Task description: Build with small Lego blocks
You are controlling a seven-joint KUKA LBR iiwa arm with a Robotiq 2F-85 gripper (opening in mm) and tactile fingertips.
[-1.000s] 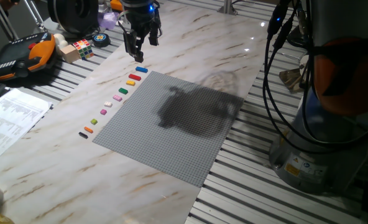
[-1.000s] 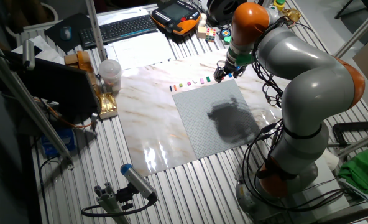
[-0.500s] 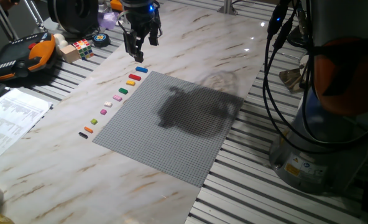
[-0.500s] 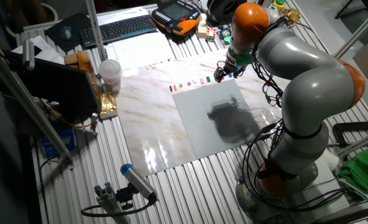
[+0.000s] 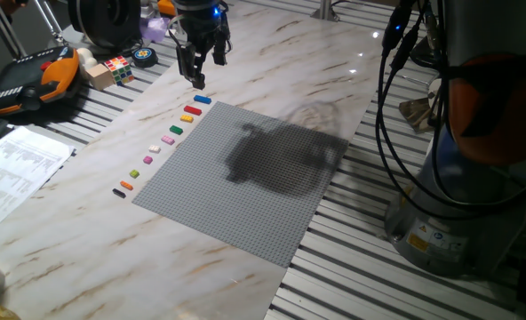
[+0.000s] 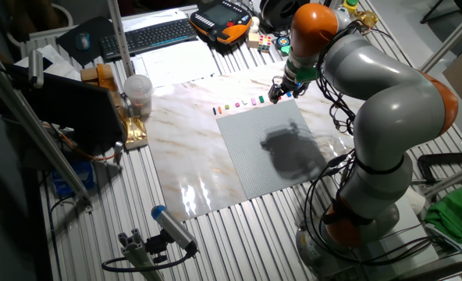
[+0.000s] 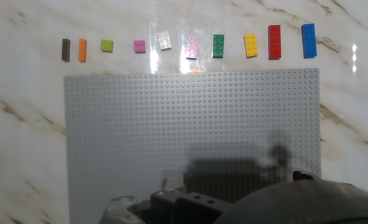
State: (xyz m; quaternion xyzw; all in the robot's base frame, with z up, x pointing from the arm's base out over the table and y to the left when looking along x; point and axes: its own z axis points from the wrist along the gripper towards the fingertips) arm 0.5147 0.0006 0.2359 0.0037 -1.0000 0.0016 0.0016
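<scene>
Nothing has moved since the earlier frames. Ten small bricks in the hand view, in one row along the top above the grey baseplate (image 7: 190, 137): black (image 7: 66, 50), orange (image 7: 82, 50), lime (image 7: 107, 45), magenta (image 7: 139, 46), white (image 7: 165, 40), pink (image 7: 191, 47), green (image 7: 218, 46), yellow (image 7: 251, 45), red (image 7: 274, 42), blue (image 7: 309, 40). Gripper (image 5: 196, 69) hovers high above the baseplate, jaws fully open, holding nothing.
</scene>
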